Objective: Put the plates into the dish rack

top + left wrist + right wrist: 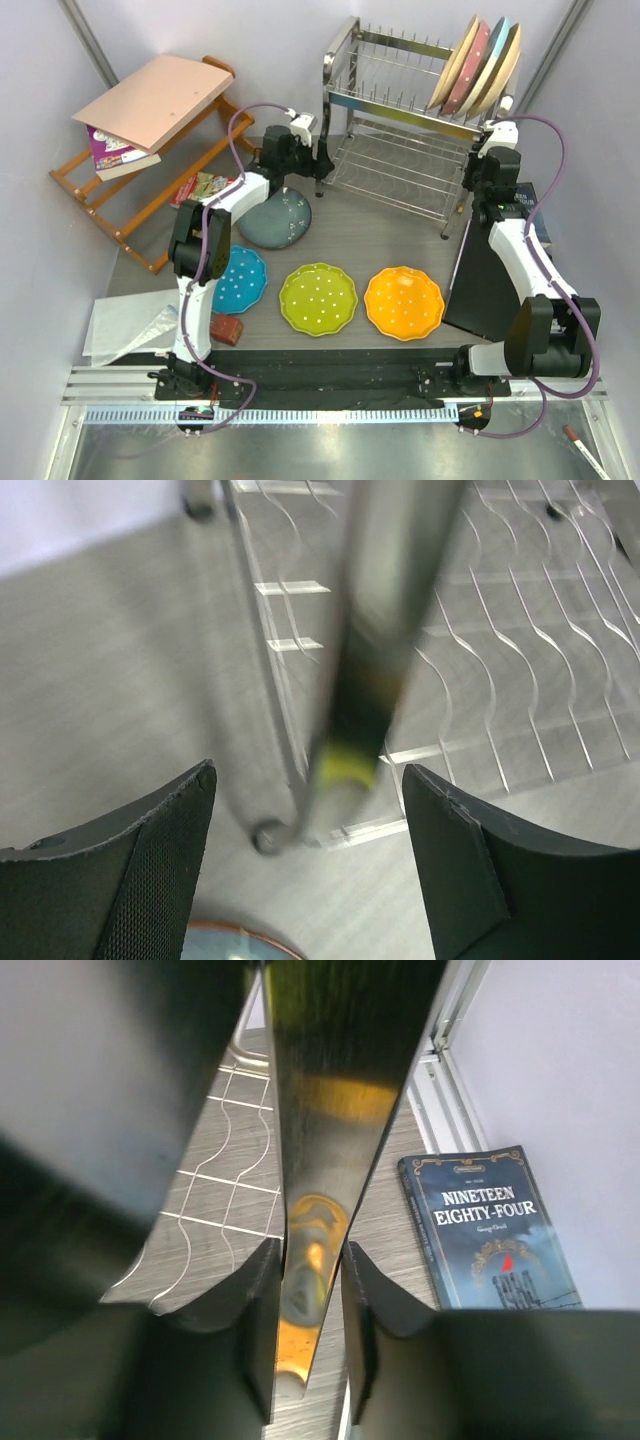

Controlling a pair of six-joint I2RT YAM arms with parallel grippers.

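Four plates already loaded. The other four lie flat on the grey worktop [400, 235]: speckled round grey-blue plate [274, 222] at 9 o'clock, then the scalloped, white-dotted blue plate [238, 279] at 8, lime plate [318, 298] at 6 and orange plate [404, 302] at 5. The chrome wire dish rack [395, 170] stands at 1 o'clock. The left tool [308, 775] is spread around the rack's left tube. The right tool [310, 1250] is apparently pinching the right tube.

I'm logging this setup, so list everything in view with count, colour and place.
dish rack: one, chrome, back centre
plain plates: four, two cream, pink, pale blue, rack's top tier
dotted plates: three, blue, lime green, orange, front row
speckled plate: one, dark grey-blue, behind the blue one
wooden shelf: one, brown, back left
book: one, dark blue, right of rack
mat: one, black, right side
plastic bag: one, clear, front left
left pincer: one, black, open around rack's left post
right pincer: one, black, shut on rack's right post
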